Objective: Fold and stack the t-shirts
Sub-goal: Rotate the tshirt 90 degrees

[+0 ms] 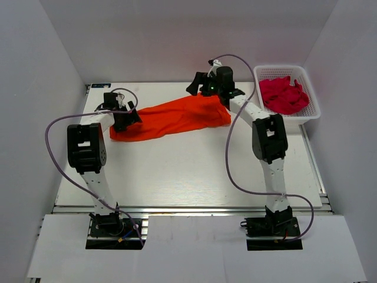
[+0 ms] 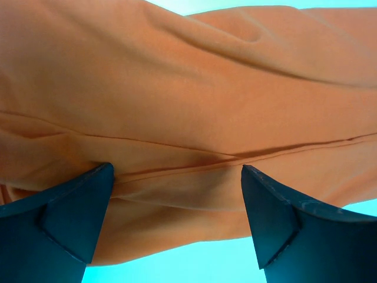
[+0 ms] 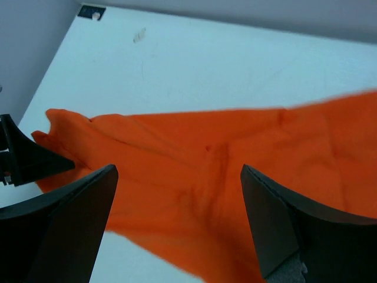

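white basket [image 1: 280,68] far right, crimson t-shirts [image 1: 284,95] inside

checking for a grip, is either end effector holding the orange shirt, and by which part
Nothing held: left end effector and right end effector both stand open at the orange t-shirt.

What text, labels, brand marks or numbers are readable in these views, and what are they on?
None legible in any view.
Orange-red t-shirt: plain, no print or tag showing.
Crimson-pink t-shirts in the white basket: no print visible.
Small dark patch at the table's far-left corner: possibly a label, too small and blurred to read.
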